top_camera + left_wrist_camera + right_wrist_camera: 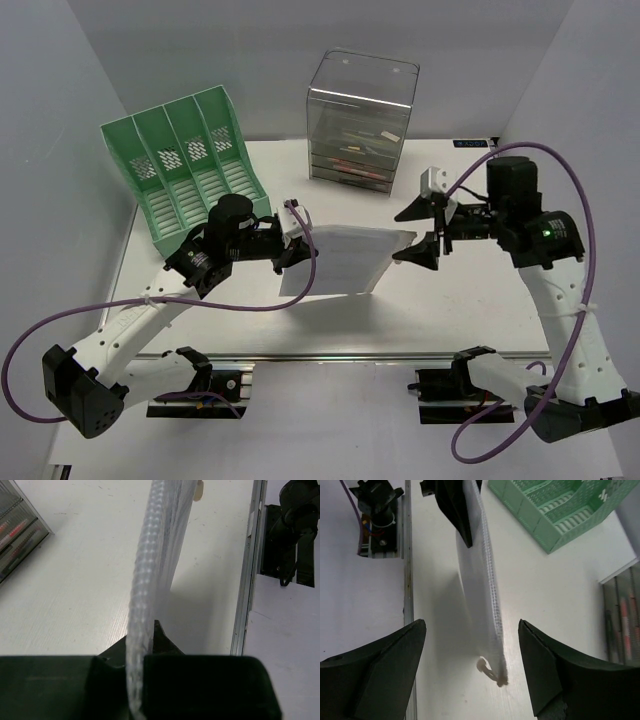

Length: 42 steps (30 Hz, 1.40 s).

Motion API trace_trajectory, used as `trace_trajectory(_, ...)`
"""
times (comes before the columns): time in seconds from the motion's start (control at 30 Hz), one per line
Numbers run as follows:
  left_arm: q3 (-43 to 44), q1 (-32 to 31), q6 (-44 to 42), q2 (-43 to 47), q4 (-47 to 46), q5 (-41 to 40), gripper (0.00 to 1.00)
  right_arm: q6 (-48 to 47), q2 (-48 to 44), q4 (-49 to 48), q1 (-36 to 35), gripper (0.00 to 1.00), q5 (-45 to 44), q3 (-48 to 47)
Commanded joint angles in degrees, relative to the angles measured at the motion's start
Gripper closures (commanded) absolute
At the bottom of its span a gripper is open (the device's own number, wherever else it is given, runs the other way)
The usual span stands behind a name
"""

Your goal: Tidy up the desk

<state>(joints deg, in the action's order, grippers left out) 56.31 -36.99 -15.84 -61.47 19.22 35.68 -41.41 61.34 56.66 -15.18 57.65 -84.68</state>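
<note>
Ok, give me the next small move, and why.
Probably ease the right tool forward and shut it on the free end of the mesh pouch: its jaws stand open either side of that end, while only the left tool grips the other.

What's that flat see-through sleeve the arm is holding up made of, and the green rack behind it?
The flat translucent white pouch looks like soft plastic reinforced with mesh: a fine grid pattern shows along its edge, and it curves while held up. The green slotted file rack looks like rigid moulded plastic with a matte finish, judging by its uniform colour and neat cut-out slots.
</note>
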Motion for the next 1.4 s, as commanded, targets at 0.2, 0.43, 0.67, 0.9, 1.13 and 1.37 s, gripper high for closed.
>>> trace_trajectory(0.2, 4.59, -0.18, 1.33, -0.05, -2.70, 3.08, 1.00, 2.21, -1.66, -8.93, -7.05, 0.24, -9.90, 8.56)
trace_trajectory(0.43, 3.89, -0.18, 1.86, 0.48, -2.61, 2.64, 1.00, 1.51, 0.26, -8.77, -9.60, 0.63, -15.28, 7.44)
trace_trajectory(0.67, 4.24, -0.18, 2.04, 0.39, -2.35, 1.06, 1.00, 0.80, 1.06, -6.92, -10.31, 1.00, -16.95, 5.06)
trace_trajectory(0.9, 5.21, -0.18, 6.68, 1.52, -1.12, -9.21, 0.61, 9.67, 2.46, -8.50, -9.96, 1.00, -21.43, -0.29)
trace_trajectory(1.13, 1.87, 0.34, 10.56, 10.05, 0.98, -32.56, 0.02, 16.00, 6.16, -9.73, -10.04, 1.00, -27.14, -8.74)
trace_trajectory(1.37, 2.22, 0.87, 13.99, 16.29, 6.70, -41.21, 0.02, 21.36, 15.37, -12.36, -11.10, 1.00, -25.21, -14.10)
